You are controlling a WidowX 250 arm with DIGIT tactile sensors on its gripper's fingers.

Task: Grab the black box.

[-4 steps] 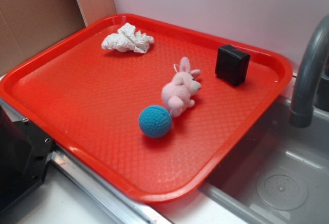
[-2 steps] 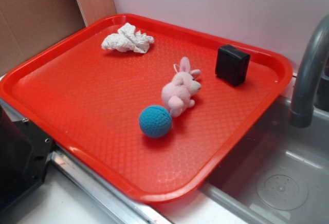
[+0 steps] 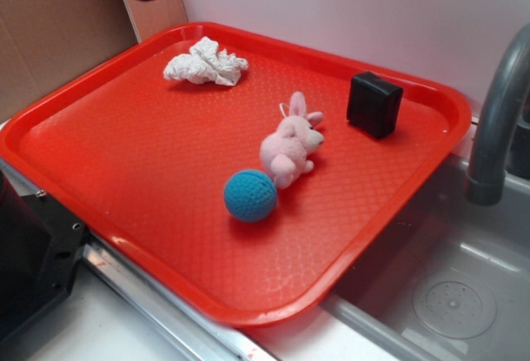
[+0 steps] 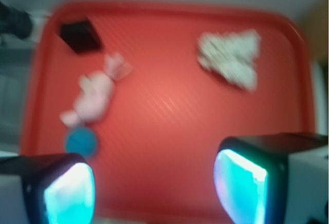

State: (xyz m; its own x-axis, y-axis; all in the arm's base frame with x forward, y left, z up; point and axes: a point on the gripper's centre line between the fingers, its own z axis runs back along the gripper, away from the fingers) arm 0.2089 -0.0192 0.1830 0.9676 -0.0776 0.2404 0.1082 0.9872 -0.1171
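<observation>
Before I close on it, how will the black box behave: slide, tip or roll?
The black box has flat faces, so it probably won't roll like the blue ball. It stands alone on the textured red tray, so a nudge would likely slide it. It looks rigid and matte, likely easy for the open gripper.

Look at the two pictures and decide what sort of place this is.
Probably a kitchen-style sink counter, perhaps a toy one: a grey faucet curves over a metal sink basin, with a red tray resting beside it.

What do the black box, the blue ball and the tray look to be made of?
Black box: probably hard plastic, matte with a faint sheen on its rounded edges.
Blue ball: yarn, seemingly crocheted; stitch texture shows.
Red tray: moulded plastic, glossy rim and pebbled floor.
</observation>
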